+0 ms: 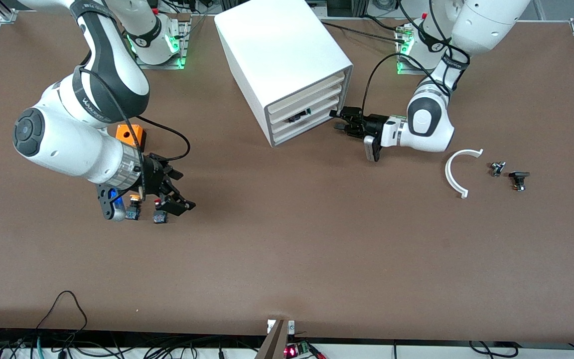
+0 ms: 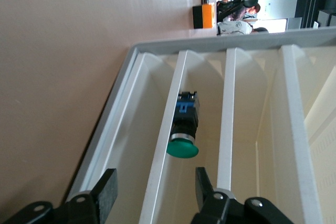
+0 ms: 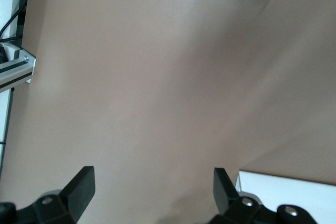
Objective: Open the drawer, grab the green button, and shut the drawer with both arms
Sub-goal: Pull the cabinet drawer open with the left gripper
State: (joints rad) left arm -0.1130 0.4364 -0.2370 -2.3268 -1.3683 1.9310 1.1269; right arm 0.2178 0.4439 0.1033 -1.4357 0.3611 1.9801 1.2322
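While hanging high over the brown table (image 1: 287,259) at eight o'clock, grips nothing: black two-finger right gripper (image 1: 185,190), fingers spread wide. Under it, an orange-capped button (image 1: 134,207) and a red-capped button (image 1: 159,214); at its eleven o'clock, a small orange box (image 1: 131,134). At twelve o'clock, a big white boxy cabinet (image 1: 277,55). Inside its shallow white drawer with a cream front strip (image 2: 164,156), lying on its side: tiny green-capped button with a dark square body (image 2: 184,129). At the cabinet's front, black left gripper (image 1: 336,121), fingers parted astride that strip, not yet clenched. At three o'clock, a curved white plastic piece (image 1: 459,169) and two small dark parts (image 1: 498,168).
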